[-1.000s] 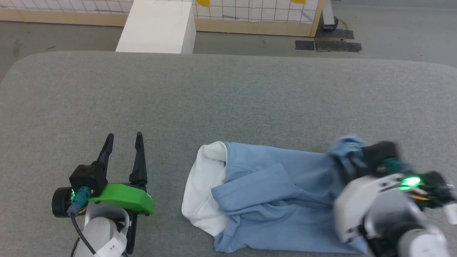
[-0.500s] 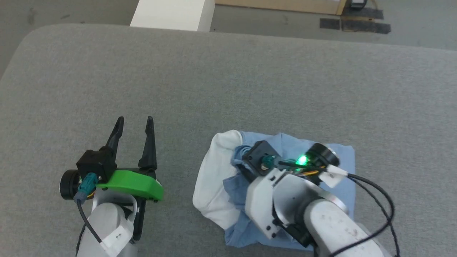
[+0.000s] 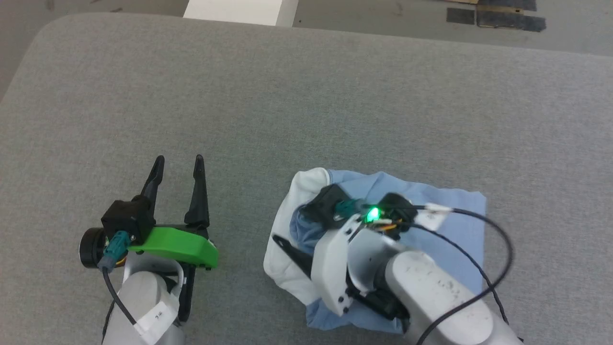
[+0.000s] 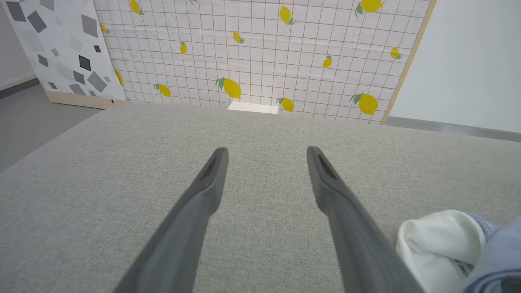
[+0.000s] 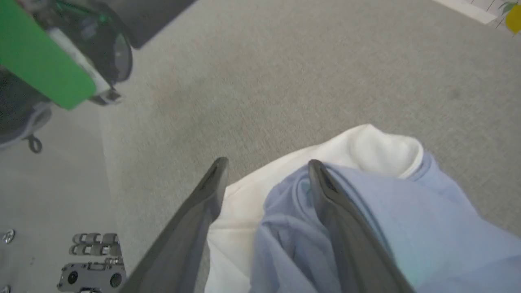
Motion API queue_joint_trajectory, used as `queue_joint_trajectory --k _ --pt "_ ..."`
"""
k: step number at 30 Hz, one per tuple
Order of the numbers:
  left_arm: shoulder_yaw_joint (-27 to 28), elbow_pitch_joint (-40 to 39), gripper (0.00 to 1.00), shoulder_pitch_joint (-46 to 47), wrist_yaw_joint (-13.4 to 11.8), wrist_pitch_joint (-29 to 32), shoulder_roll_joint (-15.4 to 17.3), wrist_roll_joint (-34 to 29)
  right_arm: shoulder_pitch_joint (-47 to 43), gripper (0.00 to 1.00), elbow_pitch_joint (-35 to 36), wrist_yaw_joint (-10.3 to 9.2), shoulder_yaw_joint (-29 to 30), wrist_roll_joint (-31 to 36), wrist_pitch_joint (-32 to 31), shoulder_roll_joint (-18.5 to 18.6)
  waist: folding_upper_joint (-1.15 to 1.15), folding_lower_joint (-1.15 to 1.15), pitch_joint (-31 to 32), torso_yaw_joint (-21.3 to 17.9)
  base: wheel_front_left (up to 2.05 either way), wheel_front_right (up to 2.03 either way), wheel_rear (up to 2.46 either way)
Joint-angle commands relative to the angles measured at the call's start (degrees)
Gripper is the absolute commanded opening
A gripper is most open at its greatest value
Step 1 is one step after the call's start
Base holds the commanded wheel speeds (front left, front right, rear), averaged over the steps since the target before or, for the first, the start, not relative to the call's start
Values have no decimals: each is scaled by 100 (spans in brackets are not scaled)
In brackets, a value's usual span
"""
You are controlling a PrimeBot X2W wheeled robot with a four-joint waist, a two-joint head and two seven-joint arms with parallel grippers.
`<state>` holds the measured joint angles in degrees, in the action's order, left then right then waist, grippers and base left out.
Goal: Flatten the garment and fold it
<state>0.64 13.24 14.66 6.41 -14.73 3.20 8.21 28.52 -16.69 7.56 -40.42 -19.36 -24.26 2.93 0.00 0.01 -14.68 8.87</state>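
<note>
The garment, a light blue shirt with a white collar, lies folded in a compact rectangle on the grey table, collar end to the left. My right gripper hovers over the collar end, jaws wide apart. In the right wrist view its fingers straddle a bunched blue fold of the garment beside the white collar. My left gripper hovers open over bare table left of the shirt, nothing between its fingers. The collar shows at the lower right of the left wrist view.
The padded table reaches wide on all sides of the shirt. A white box stands on the floor past the far edge. A lemon-patterned screen rises behind it. My left arm's green cover sits close to the right gripper.
My right gripper carried the shirt's right end leftward over to the collar, doubling the shirt over, then opened its jaws. The head camera tilted downward. The left arm stayed put.
</note>
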Motion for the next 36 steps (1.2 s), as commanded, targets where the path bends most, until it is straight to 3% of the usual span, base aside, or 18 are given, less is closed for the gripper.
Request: queue_joint_trajectory --k 1,5,10,16,19,24,27,36 --pt "4 11 100 21 -40 -27 -30 -26 101 100 106 -8 101 -117 279 -4 0 -1 85 -86 0 0 0" --pt "41 20 100 -37 -36 -27 -30 -53 -21 100 619 -8 600 -348 1197 -4 0 -1 231 -221 0 0 0" --pt "110 27 100 -132 -15 -27 -16 -113 -549 100 1235 -8 1771 -195 2177 -4 0 -1 397 -411 0 0 0" --pt "179 3 100 -213 7 -27 0 -147 -1625 100 1710 -8 3359 -233 2965 -5 0 -1 539 -556 0 0 0" --pt "191 -13 100 -252 16 -27 0 -155 -2100 100 1650 -8 3865 -468 3153 -5 0 -1 572 -602 0 0 0" --pt "207 -77 100 -270 27 -27 -4 -167 -2580 100 1217 -8 4024 -687 2769 -5 0 -1 517 -659 0 0 0" --pt "210 -99 100 -241 32 -27 -7 -159 -2669 100 799 -8 3934 -1336 2257 -5 0 -1 470 -655 0 0 0" --pt "193 -97 100 -195 45 -27 -15 -157 -2350 100 -390 -8 3558 -1933 1229 -5 0 -1 396 -614 0 0 0"
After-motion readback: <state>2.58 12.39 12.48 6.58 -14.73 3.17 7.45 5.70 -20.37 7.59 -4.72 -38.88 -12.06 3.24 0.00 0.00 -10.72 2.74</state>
